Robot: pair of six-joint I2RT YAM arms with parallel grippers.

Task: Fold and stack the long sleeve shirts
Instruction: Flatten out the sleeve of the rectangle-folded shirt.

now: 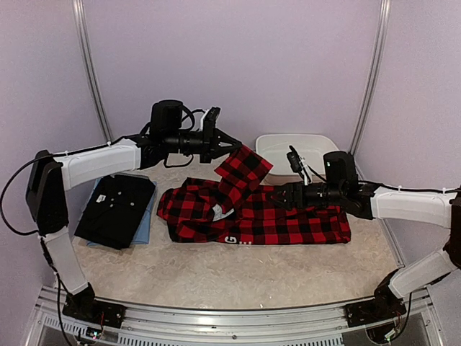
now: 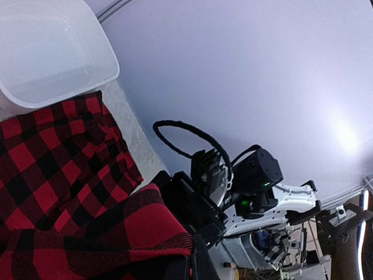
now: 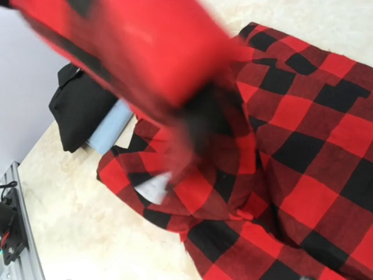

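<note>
As viewed from above, shows flannel (image 1: 288, 220) lying across table (image 1: 216, 277), long axis left to right, with one flap (image 1: 245, 169) lifted rearward in clamped left gripper (image 1: 232, 145) and right gripper (image 1: 277, 194) low over right half, nearer the slack cloth, jaw width not discernible.

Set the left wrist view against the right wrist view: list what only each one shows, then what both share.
Only the left wrist view shows the white basin, the right arm with its looped cable, and the lilac wall. Only the right wrist view shows the folded black shirt lying on the light blue shirt, and a white label on the red-and-black checked flannel shirt. Both show that flannel shirt. In the right wrist view, a raised part of it is a blur across the top.
</note>
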